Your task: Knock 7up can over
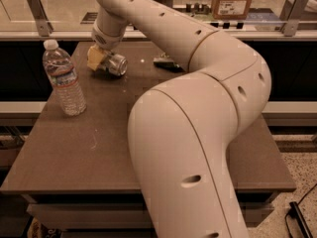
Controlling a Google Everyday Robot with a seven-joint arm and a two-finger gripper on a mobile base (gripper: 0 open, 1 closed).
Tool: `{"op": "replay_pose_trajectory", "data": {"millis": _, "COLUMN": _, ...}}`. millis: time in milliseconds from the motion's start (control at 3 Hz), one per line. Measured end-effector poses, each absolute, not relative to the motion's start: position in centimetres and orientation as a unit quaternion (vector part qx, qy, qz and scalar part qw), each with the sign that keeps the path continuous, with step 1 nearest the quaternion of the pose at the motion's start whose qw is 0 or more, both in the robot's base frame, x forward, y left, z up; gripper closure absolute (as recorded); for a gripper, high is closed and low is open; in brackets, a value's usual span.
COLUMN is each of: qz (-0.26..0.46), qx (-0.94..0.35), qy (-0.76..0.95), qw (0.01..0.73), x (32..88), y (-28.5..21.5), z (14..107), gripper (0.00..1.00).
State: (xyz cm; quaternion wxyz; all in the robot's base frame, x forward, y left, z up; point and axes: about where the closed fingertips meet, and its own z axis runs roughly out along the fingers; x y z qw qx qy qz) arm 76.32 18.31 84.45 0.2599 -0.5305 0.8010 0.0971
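The 7up can (116,64) lies on its side at the far left of the brown table (89,152), its round silver end facing me. My gripper (98,58) is right against the can's left side, at the end of the large cream arm (198,113) that reaches from the front right across the table. The can's body is mostly hidden behind the gripper.
A clear water bottle (64,79) with a white cap stands upright at the left, nearer than the can. A dark flat packet (166,62) lies at the back, partly hidden by the arm. A cardboard box (233,0) stands on the counter behind the table.
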Motion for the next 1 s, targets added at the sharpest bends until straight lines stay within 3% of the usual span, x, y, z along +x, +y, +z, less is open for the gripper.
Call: {"op": "replay_pose_trajectory", "data": {"millis": 1000, "qz": 0.134, "qx": -0.541, "qy": 0.784, "qw": 0.273, "x": 76.8, "y": 21.0, "z": 83.0, "gripper": 1.0}}
